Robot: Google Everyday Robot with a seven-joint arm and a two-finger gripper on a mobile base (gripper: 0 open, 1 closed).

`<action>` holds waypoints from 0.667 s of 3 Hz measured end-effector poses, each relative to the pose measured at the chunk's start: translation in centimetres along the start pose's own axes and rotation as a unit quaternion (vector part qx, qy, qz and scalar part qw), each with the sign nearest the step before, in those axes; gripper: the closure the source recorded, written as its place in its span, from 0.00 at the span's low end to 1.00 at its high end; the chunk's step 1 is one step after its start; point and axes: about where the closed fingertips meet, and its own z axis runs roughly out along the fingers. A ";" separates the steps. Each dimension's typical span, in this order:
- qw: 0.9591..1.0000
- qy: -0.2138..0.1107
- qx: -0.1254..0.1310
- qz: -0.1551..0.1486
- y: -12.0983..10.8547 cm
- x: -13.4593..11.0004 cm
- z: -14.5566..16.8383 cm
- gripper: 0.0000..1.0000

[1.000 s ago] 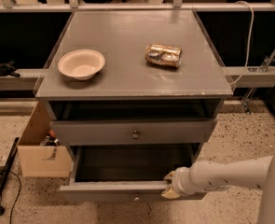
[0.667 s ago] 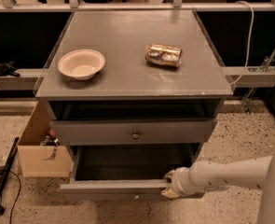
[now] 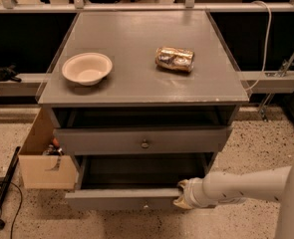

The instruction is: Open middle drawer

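The middle drawer (image 3: 121, 199) is the low grey drawer pulled out from the grey cabinet (image 3: 136, 91), with its dark grey inside showing. Its front panel lies toward me, with a small knob (image 3: 145, 206) at centre. My gripper (image 3: 182, 199) reaches in from the right on a white arm and rests at the right end of that front panel's top edge. Above it sits the taller-fronted grey drawer (image 3: 101, 142) with a bigger round knob (image 3: 145, 144), standing out a little from the cabinet.
A cream bowl (image 3: 86, 67) and a crumpled shiny snack bag (image 3: 174, 59) lie on the cabinet top. A cardboard box (image 3: 43, 158) stands against the cabinet's left side, with a black pole (image 3: 2, 193) on the speckled floor beside it. A white rail (image 3: 268, 81) runs behind.
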 end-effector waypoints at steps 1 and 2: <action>1.000 0.003 -0.004 0.000 2.3 1.6 -1.3 0.84; 1.000 0.003 -0.004 0.000 2.2 1.4 -1.7 1.00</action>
